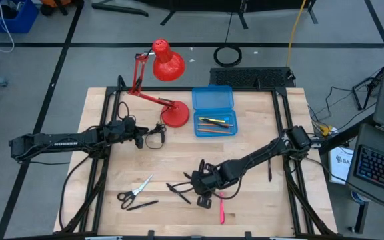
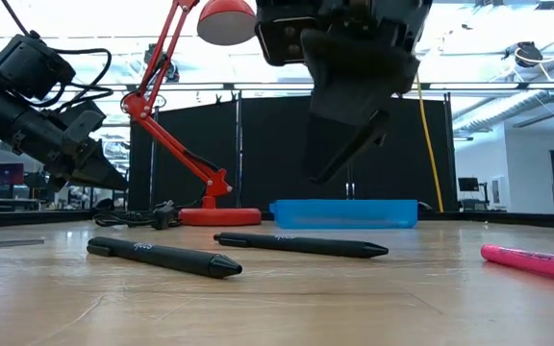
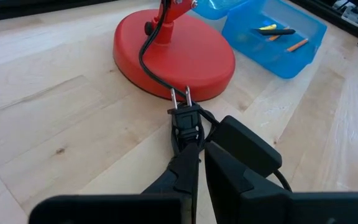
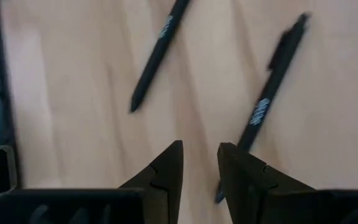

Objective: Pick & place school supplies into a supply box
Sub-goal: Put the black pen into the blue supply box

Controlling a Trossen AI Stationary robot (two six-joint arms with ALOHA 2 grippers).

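The right end effector [image 4: 199, 163], fingers slightly spread and holding nothing, hangs above two thin black plastic pens [image 4: 156, 51] on the wooden table [image 1: 259, 133] and might only bump them away.

- Supply box [image 1: 213, 100]: bright blue plastic, see-through at the walls
- Inside it, a yellow marker [image 3: 267, 27] and an orange pencil [image 3: 297, 45]
- Pink pen [image 2: 537, 262]: hot pink, vivid against the pale wood
- Two pens [image 4: 156, 53] under the right gripper [image 4: 201, 163]: matt black with small pale lettering
- Scissors [image 1: 135, 191]: black handles, silvery blades
- Desk lamp [image 1: 167, 61]: red all over, black cord
- Table [image 1: 259, 137]: light blond wood grain, black frame
- Both arms: dark, nearly black
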